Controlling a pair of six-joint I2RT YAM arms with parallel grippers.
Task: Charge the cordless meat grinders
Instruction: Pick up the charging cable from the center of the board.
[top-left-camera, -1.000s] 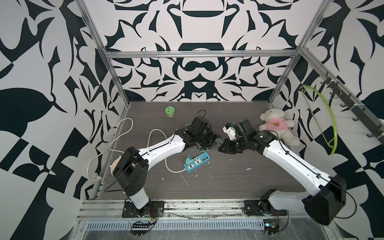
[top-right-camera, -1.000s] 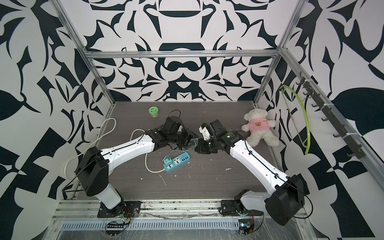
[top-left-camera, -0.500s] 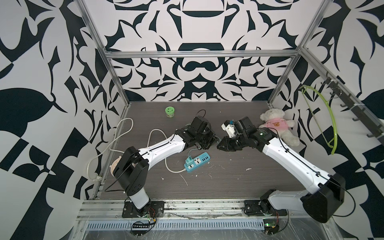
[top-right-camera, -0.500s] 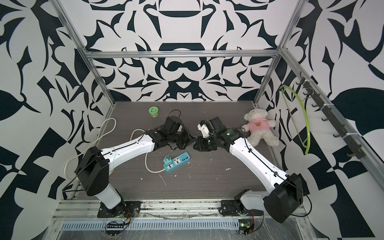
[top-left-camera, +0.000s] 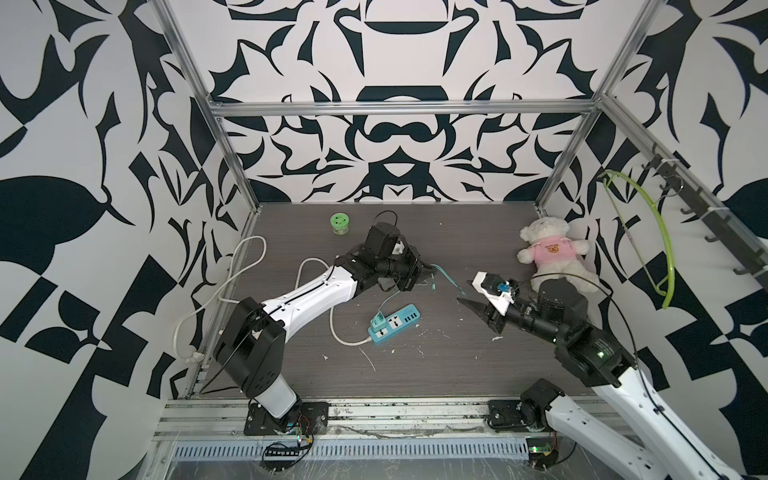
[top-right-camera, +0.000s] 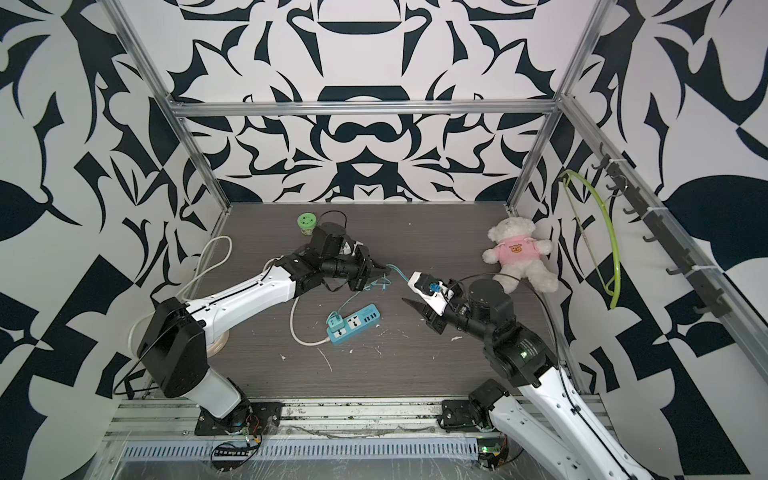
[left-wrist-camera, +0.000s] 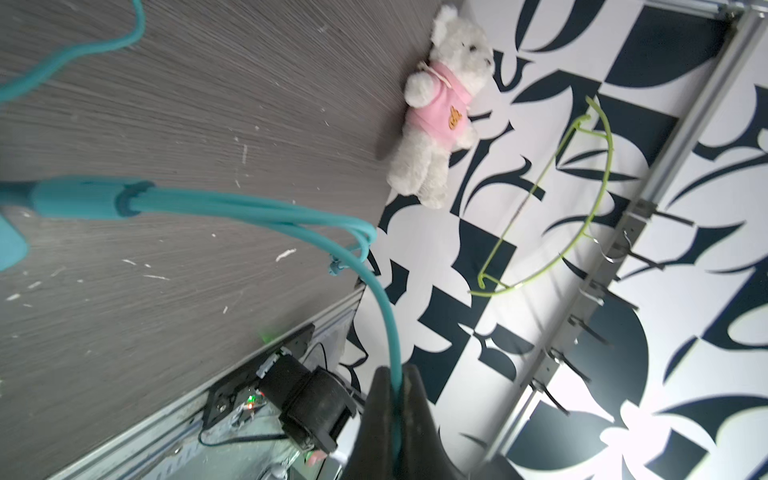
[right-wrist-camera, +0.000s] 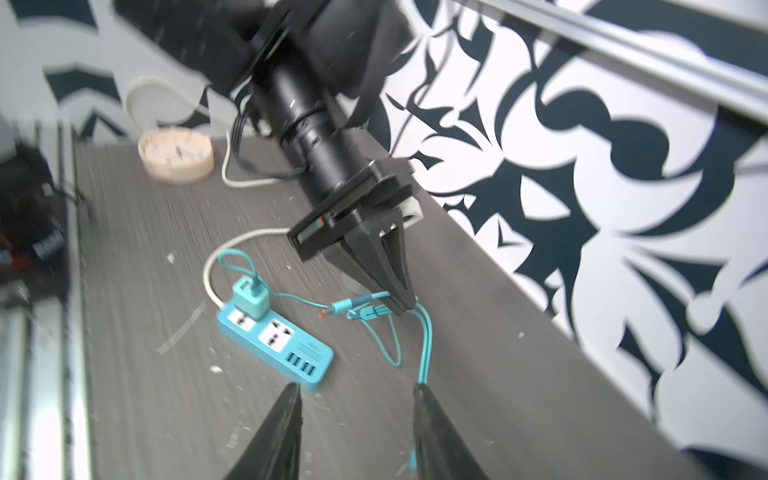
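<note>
The cordless meat grinder (top-left-camera: 340, 223) (top-right-camera: 307, 222), mint-green on a clear base, stands alone at the back of the table. My left gripper (top-left-camera: 427, 272) (top-right-camera: 380, 272) (left-wrist-camera: 395, 376) is shut on a teal charging cable (left-wrist-camera: 249, 208) (right-wrist-camera: 426, 332), mid-table. The cable's plug ends (right-wrist-camera: 353, 306) dangle beside that gripper. It runs to a mint adapter (right-wrist-camera: 250, 301) in the teal power strip (top-left-camera: 392, 324) (top-right-camera: 353, 318) (right-wrist-camera: 274, 336). My right gripper (top-left-camera: 468, 291) (top-right-camera: 412, 291) (right-wrist-camera: 356, 388) is open, right of the left one. A loose cable strand lies along one of its fingers (right-wrist-camera: 422, 399).
A white teddy bear (top-left-camera: 548, 249) in pink sits at the back right. A green hanger (top-left-camera: 660, 232) hangs on the right wall's hook rail. The strip's white cord (top-left-camera: 249, 266) loops along the left edge beside a round tan dish (right-wrist-camera: 176, 156).
My right gripper has opened and drawn back to the right, away from the left one. My left gripper has shut on the teal cable.
</note>
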